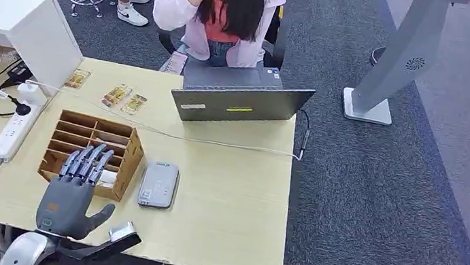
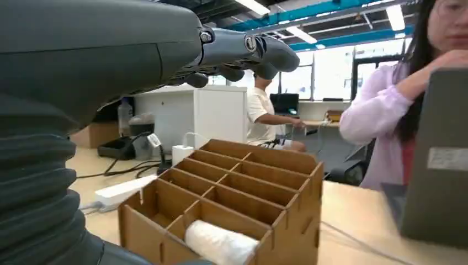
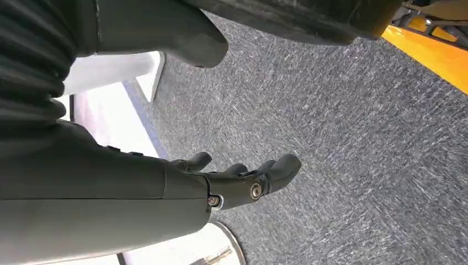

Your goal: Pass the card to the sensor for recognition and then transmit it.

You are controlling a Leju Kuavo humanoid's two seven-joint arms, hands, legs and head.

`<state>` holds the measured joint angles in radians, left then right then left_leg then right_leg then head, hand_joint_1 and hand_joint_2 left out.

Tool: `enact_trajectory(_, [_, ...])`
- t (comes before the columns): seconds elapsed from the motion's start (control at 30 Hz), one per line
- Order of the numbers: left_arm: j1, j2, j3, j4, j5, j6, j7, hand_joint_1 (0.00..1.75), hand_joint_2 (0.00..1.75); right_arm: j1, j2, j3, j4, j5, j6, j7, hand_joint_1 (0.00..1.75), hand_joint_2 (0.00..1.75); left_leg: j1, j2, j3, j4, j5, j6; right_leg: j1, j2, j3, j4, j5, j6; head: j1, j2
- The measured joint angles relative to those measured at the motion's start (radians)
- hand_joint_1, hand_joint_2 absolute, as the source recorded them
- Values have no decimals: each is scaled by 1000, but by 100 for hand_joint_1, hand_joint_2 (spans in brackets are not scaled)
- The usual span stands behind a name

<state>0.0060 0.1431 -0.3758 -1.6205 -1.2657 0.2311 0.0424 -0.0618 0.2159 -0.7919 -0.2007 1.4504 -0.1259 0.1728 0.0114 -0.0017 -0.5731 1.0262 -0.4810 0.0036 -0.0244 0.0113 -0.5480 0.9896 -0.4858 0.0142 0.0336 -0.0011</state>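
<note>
Head view: saw L hand (image 1: 74, 190) hovering over near side of wooden divider box (image 1: 94, 152), palm down, fingers (image 1: 86, 161) straight and only slightly apart, thumb out to the side. Held nothing. Couldn't tell if fingertips touched box rim.

Left wrist view: showed same fingers stretched out above box, tips bent a little, apart from the dividers. Showed a white roll (image 2: 218, 243) lying in a near compartment of box, on the side toward sensor.

Sensor (image 1: 159, 184), flat grey unit w/ label, lay just beside box, on table (image 1: 230, 200), apart from L hand.

Cards (image 1: 117, 95): three small printed pieces, prob. the cards, lay flat in a loose row on table beyond box, far side from the hand, well apart from it and from sensor. Print too small to read.

Laptop (image 1: 239, 102) stood open beyond sensor, farther than box, w/ person (image 1: 221, 7) in pink top seated behind it. White cable (image 1: 217, 142) ran across table betw. box and laptop. Power strip (image 1: 13, 131) lay beside box, on side away from sensor; white cabinet (image 1: 21, 19) stood beyond that.

Right wrist view: showed R hand (image 3: 243, 179) hanging over grey carpet (image 3: 359, 138), nowhere near box. Fingers loosely bent, apart, nothing in them.
</note>
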Motion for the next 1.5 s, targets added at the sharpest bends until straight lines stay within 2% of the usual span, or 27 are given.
enact_trajectory(0.13, [-7, 13, 31, 47, -6, -6, 32, 0, 175, 0, 0, 0, 0, 16, 2, 1, 0, 175, 0, 0, 0, 0, 0, 0, 0, 0, 0, 0, 0, 0, 0, 0])
enact_trajectory(0.63, [-21, 18, 211, 138, 18, 0, 31, 0, 175, -1, 0, 0, 0, 40, 15, 6, 0, 175, 0, 0, 0, 0, 0, 0, 0, 0, 0, 0, 0, 0, 0, 0])
enact_trajectory(1.07, [-32, 10, 253, 179, 4, 1, 29, 0, 175, -1, 0, 2, 0, 53, 18, 13, 0, 175, 0, 0, 0, 0, 0, 0, 0, 0, 0, 0, 0, 0, 0, 0])
enact_trajectory(1.5, [-125, -34, 253, 262, -31, 2, 10, 0, 175, -2, 0, 10, 0, 64, 31, 14, 0, 175, 0, -1, 0, 0, 0, 0, 0, 0, 0, 0, 0, 0, 0, 0])
